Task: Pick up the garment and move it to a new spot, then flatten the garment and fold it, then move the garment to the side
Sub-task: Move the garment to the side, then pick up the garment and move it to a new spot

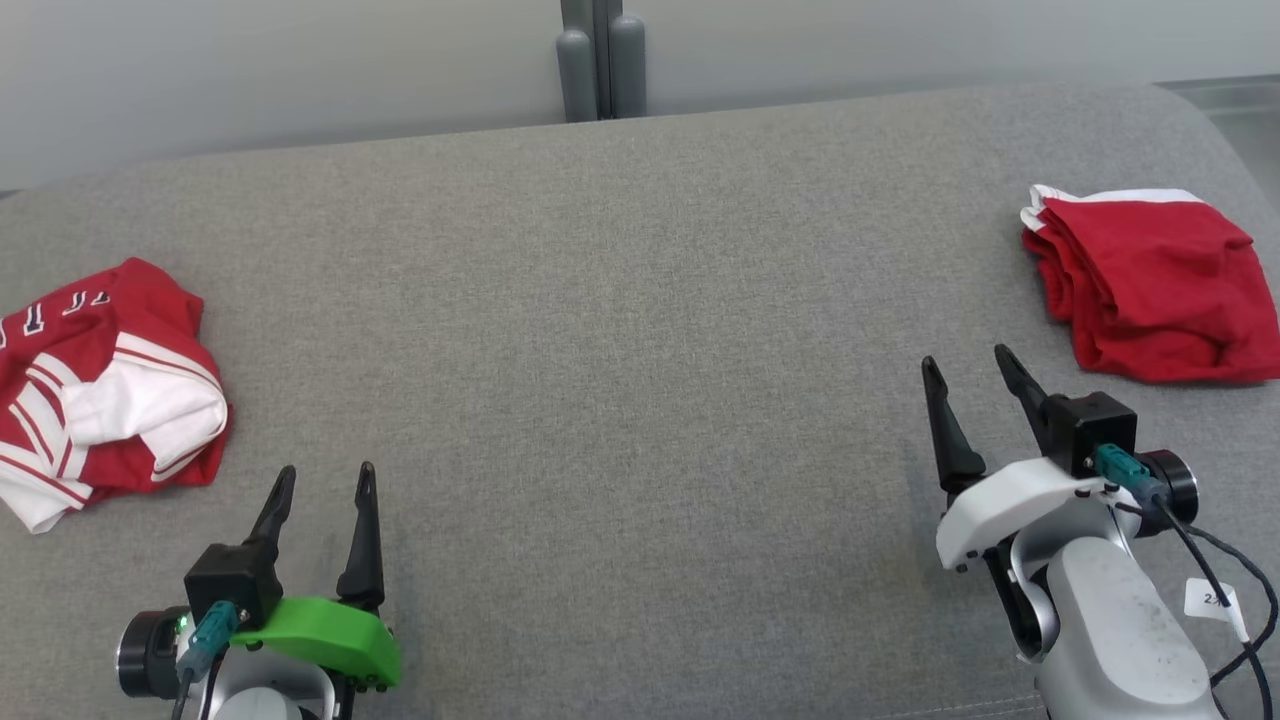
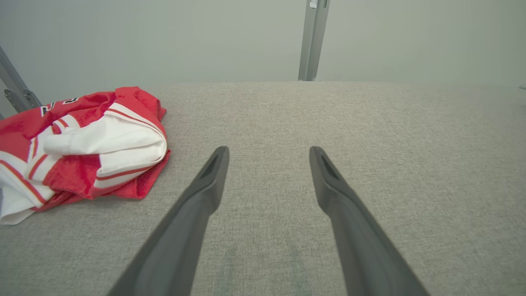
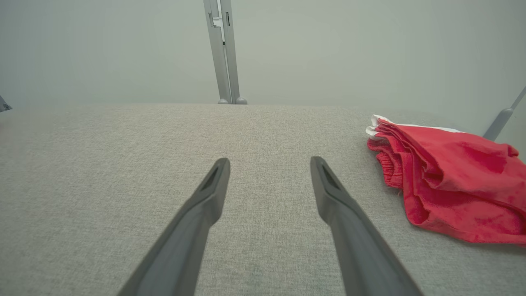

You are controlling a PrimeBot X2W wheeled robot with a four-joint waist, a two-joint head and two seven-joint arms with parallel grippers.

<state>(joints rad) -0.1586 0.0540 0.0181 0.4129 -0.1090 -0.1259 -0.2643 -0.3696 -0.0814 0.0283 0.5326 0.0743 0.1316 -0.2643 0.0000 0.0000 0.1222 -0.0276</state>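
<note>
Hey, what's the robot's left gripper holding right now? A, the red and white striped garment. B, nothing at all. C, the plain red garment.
B: the left gripper stands open over the bare grey surface, with the red and white garment lying apart to its left.

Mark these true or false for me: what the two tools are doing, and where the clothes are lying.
1. The left tool is open and holds nothing. True.
2. The right tool grips the plain red garment. False: it is open and apart from that garment.
3. The red and white garment lies crumpled on the robot's left. True.
4. Both garments are stacked together in the middle. False: they lie apart, at opposite sides of the grey surface.
</note>
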